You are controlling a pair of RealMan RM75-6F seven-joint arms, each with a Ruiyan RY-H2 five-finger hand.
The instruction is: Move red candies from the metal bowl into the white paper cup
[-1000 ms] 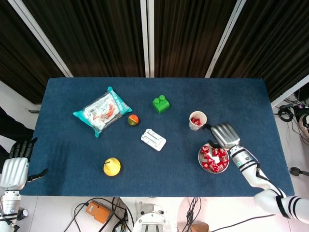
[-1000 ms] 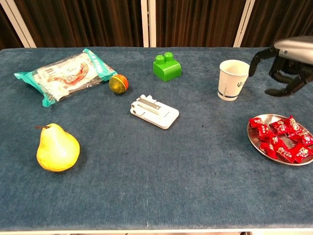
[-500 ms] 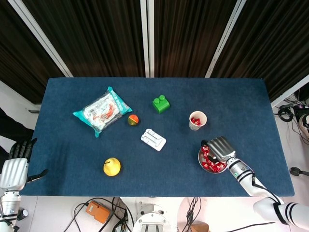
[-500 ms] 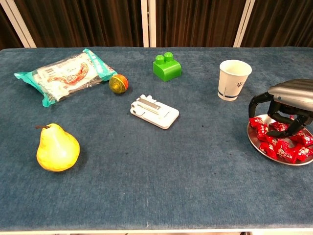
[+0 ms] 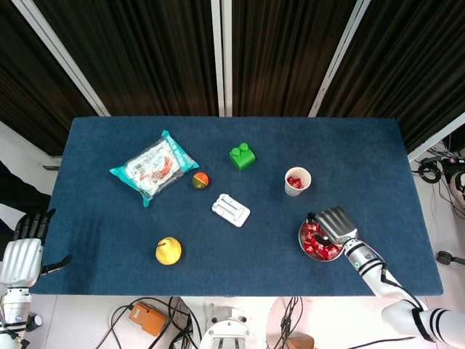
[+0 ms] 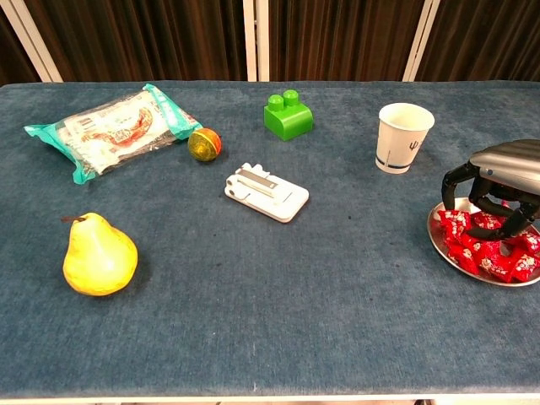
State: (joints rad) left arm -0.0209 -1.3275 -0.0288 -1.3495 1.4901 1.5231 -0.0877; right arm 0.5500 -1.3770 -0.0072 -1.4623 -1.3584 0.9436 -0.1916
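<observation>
Right hand point(image 6: 498, 181) at lower right of frame, fingers curled down over candies point(image 6: 485, 245) in bowl point(image 6: 434, 240), grip on a candy not clear, cup point(image 6: 403, 137) just up-left of it; left hand point(image 5: 22, 251) spread, far off at lower left.

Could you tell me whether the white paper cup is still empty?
No, red candies already lie inside the white paper cup.
</observation>
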